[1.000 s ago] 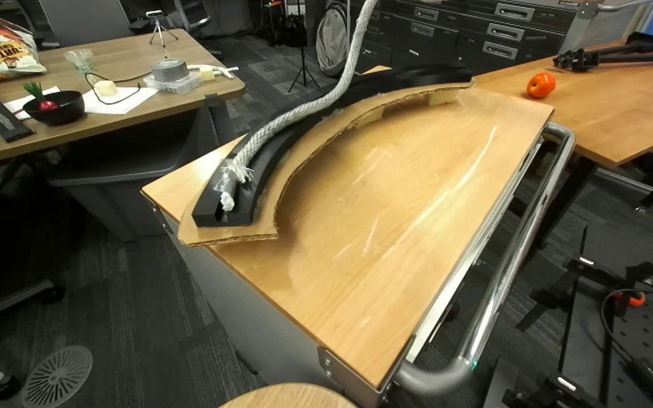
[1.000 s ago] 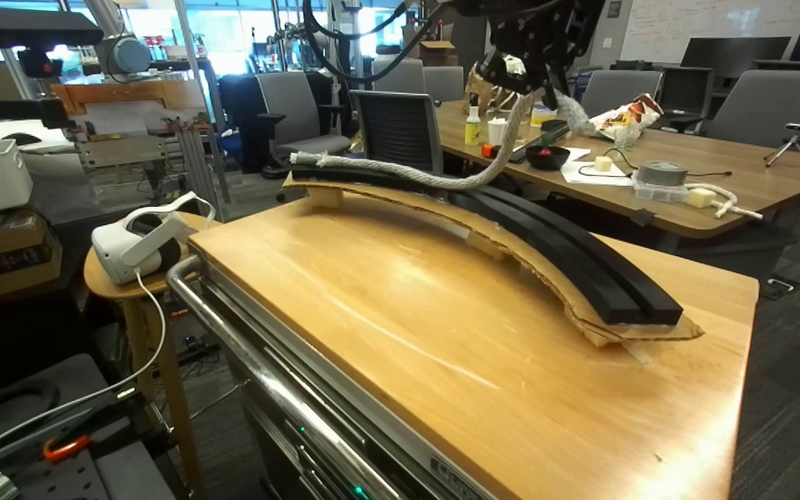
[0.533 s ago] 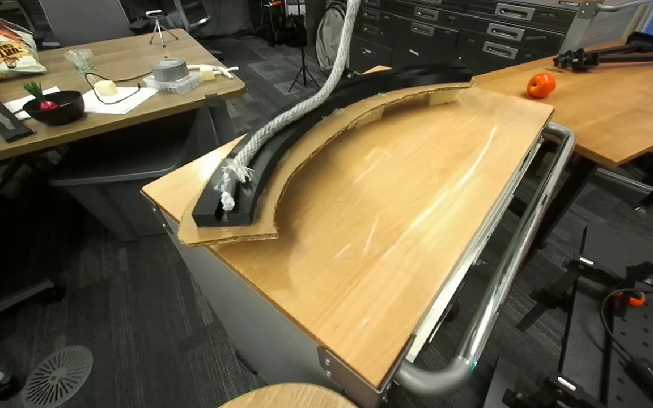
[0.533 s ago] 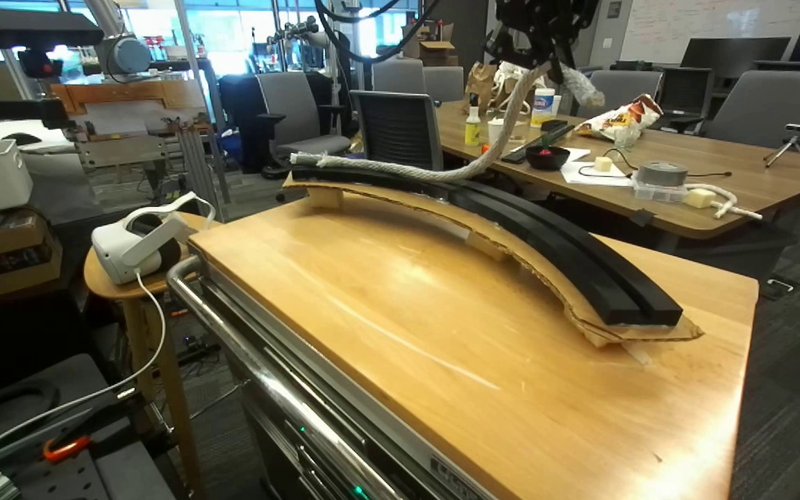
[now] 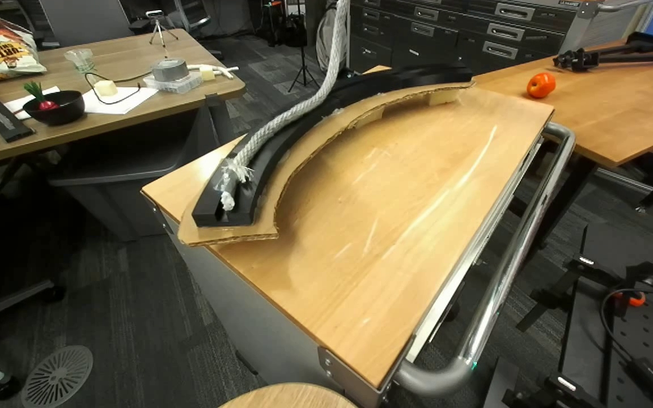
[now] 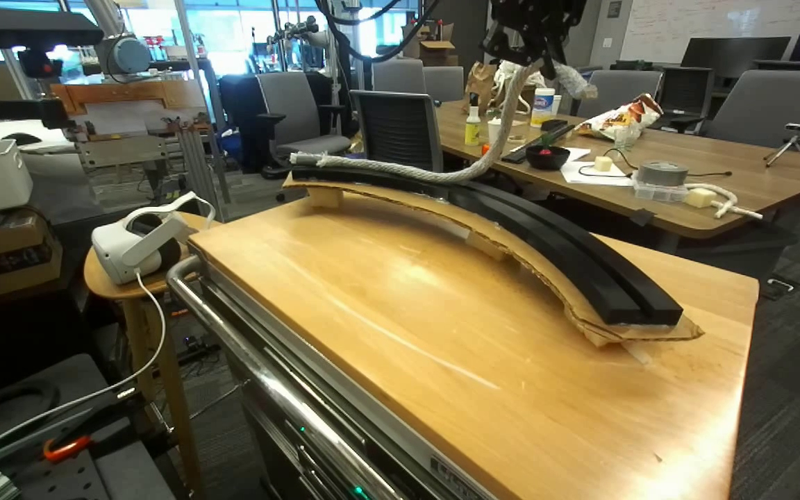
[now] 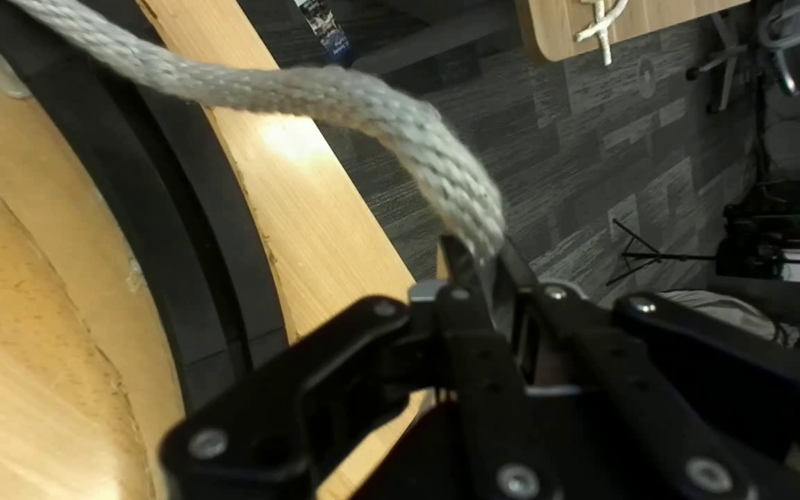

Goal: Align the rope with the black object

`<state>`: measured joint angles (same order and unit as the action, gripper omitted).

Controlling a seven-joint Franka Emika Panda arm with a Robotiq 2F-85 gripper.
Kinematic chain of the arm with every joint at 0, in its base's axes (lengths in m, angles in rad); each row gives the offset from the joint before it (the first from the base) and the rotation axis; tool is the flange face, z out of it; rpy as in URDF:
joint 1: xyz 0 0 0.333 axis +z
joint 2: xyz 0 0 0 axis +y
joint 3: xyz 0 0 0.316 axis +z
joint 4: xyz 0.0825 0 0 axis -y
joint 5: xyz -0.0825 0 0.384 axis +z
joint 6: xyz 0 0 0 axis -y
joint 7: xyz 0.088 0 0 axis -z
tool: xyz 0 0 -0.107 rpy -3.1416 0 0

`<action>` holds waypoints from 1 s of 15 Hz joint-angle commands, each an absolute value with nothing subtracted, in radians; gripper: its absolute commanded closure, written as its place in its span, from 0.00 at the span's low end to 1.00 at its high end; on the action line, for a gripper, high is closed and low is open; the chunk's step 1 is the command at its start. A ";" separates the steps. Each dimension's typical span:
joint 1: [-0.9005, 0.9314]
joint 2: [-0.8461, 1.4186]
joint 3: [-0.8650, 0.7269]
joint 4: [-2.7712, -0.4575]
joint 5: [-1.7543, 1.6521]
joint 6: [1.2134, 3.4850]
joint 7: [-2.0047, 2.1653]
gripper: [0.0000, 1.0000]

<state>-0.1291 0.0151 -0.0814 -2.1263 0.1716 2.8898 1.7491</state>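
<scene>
A matte-black two-fingered mechanical gripper (image 7: 485, 267) has broad, round-ended black outer links (image 7: 289, 382) flanking long, straight, bar-shaped black fingers (image 7: 482, 371). Round, silvery metal screw heads (image 7: 518, 480) mark its joints. In an exterior view, smooth black cables (image 6: 372, 60) loop near its knobbly black upper body (image 6: 540, 24), where detail seems too dark to read surely.

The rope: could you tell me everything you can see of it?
The rope is thick, pale grey-white and braided, and looks fibrous. One end, with a tuft of frayed strands near its tip, rests on the curved black strip; how snugly it sits there is hard to tell. The rope follows the strip partway, then bends upward to the gripper, which is closed on it. Past the grip, the other end juts out into the air, wrapped in something pale and plastic-like.
</scene>
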 commanded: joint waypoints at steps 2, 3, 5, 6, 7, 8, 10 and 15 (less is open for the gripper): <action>-0.127 0.036 -0.072 -2.058 0.186 2.907 1.723 0.97; -0.128 0.040 -0.072 -2.049 0.186 2.908 1.724 0.97; -0.130 0.053 -0.073 -2.025 0.194 2.894 1.730 0.97; -0.131 0.059 -0.074 -2.018 0.194 2.894 1.732 0.97; -0.132 0.067 -0.075 -2.011 0.192 2.892 1.733 0.97; -0.134 0.078 -0.077 -2.004 0.191 2.888 1.736 0.97; -0.136 0.107 -0.081 -1.991 0.181 2.881 1.748 0.97; -0.147 0.146 -0.086 -1.974 0.195 2.824 1.748 0.97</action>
<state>-0.1371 0.1215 -0.0836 -2.0246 0.1762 2.8804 1.7464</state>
